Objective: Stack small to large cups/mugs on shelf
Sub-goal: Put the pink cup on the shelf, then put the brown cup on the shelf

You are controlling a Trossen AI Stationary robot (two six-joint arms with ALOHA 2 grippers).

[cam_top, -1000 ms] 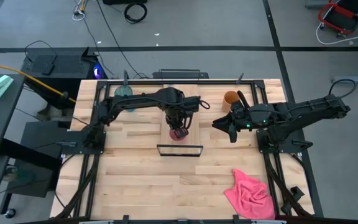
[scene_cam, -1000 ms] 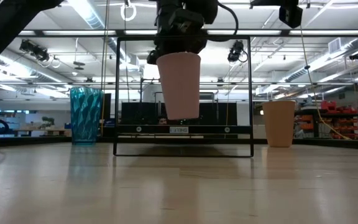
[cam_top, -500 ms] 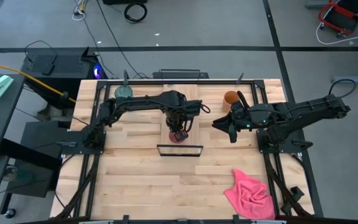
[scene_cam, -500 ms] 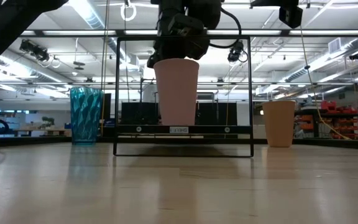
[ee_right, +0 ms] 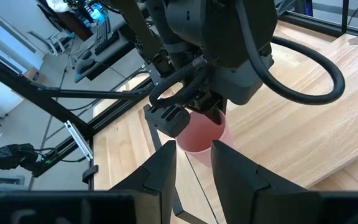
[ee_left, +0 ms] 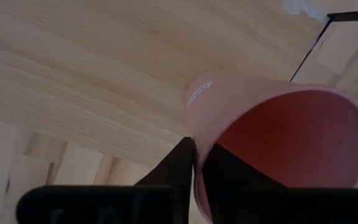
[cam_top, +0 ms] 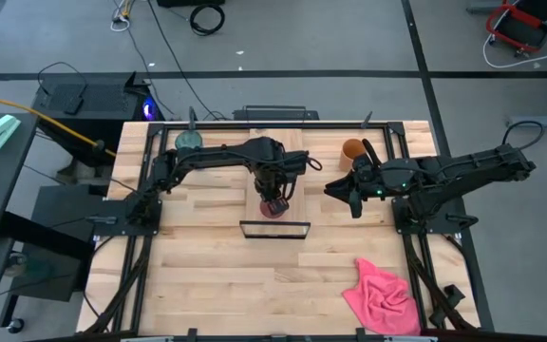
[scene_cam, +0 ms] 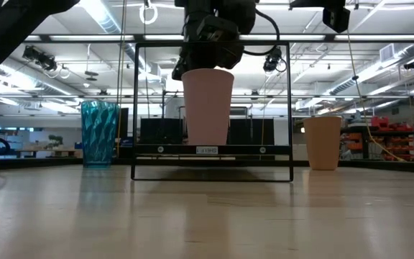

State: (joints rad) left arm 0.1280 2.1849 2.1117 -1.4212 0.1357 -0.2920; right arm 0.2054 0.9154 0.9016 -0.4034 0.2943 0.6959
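Observation:
The small pink cup point(scene_cam: 207, 106) stands upright over the light-wood shelf plank point(scene_cam: 213, 150), inside the black frame point(scene_cam: 287, 108). My left gripper point(cam_top: 272, 195) is above it, just opening at its rim. The orange-brown cup point(scene_cam: 323, 142) stands on its base on the table at the far right, and also shows in the high view point(cam_top: 352, 149). The teal tumbler point(scene_cam: 98, 134) stands on its base at the far left. My right gripper point(ee_right: 194, 177) hangs open and empty to the right of the shelf point(cam_top: 275, 180). My left gripper is letting go of the pink cup's rim point(ee_left: 197, 134), one finger point(ee_left: 178, 163) outside the wall and one inside the cup. The fingers come from above, pointing down. The cup is upright, its base at the shelf plank; whether the base touches the plank I cannot tell.
A crumpled pink cloth point(cam_top: 383, 294) lies near the table's front right corner. The shelf's black frame point(cam_top: 273, 229) stands at the plank's near end. Bare butcher-block tabletop point(cam_top: 216, 275) lies in front of the shelf.
My left gripper has gone down a little with the pink cup. The cup hung tilted above the plank a second ago; now it is upright with its base down at the plank.

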